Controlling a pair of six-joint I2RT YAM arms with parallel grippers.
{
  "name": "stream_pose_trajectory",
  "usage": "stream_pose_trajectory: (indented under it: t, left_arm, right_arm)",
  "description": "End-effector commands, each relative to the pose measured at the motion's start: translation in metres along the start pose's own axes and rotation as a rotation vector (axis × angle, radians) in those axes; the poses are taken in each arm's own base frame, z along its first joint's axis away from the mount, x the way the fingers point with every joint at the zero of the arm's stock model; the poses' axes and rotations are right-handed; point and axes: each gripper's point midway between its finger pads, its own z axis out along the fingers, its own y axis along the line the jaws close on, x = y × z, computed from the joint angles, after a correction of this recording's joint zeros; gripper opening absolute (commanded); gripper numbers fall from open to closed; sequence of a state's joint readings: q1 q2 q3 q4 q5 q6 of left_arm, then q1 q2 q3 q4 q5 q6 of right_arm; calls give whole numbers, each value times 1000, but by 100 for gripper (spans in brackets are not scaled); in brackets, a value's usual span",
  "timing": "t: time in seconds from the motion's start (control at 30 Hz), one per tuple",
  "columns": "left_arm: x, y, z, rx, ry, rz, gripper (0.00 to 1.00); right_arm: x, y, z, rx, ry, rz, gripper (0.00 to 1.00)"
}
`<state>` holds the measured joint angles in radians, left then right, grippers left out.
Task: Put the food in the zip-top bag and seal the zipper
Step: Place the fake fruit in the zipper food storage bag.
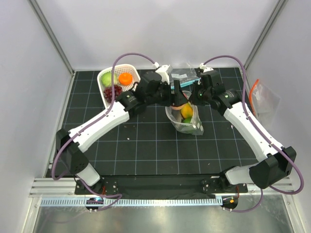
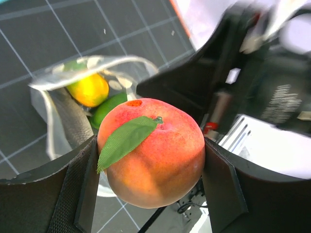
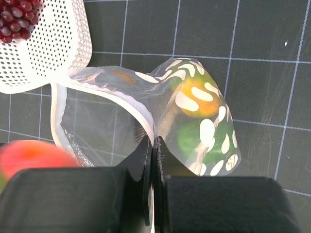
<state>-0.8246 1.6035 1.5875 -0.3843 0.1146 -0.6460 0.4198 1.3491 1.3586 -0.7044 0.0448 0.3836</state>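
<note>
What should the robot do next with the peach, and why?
Probably lower the peach into the bag and let go: the left gripper holds it over the bag, whose edge the right gripper pinches open.

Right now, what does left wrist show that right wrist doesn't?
Left wrist only: the green leaf on the orange-red peach, gripped between the left fingers. Right wrist only: the white perforated basket with purple grapes, and the right fingers shut on the rim of the clear white-dotted bag. Both: that bag holding a yellow fruit and a green fruit, plus the peach, blurred in the right view.
</note>
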Motion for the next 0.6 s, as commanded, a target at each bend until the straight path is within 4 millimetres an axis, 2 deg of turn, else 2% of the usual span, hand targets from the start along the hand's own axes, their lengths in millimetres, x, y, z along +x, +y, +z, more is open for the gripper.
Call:
stream_pose_trajectory:
  t: [0.0,0.03,0.13,0.17,0.2,0.23,0.27,0.33,0.57]
  left_arm:
    - [15,-1,21,8,11,31,48]
    - [18,1,24,-2,15,33,57]
    - [22,12,33,-46,16,38,71]
    - [24,15,35,-57,22,42,79]
    - [22,15,35,-64,18,41,83]
    - [23,16,35,-67,23,45,92]
    - [22,16,34,-70,27,51,95]
    - [13,14,30,-78,10,72,100]
    - [-2,26,4,-204,20,139,100]
  right_arm:
    - [-19,12,-7,-35,-57,13,1]
    - [-20,9,-7,-27,-60,14,1]
    - [-20,5,-6,-1,-65,13,1]
    - [-20,3,-7,6,-68,13,1]
    - [-20,2,-6,8,-67,12,1]
    - [-19,2,-6,10,-66,12,1]
    - [-19,0,-6,16,-67,13,1]
    - [-18,-2,-5,21,-66,13,1]
    - [-11,-11,-1,30,-57,24,1]
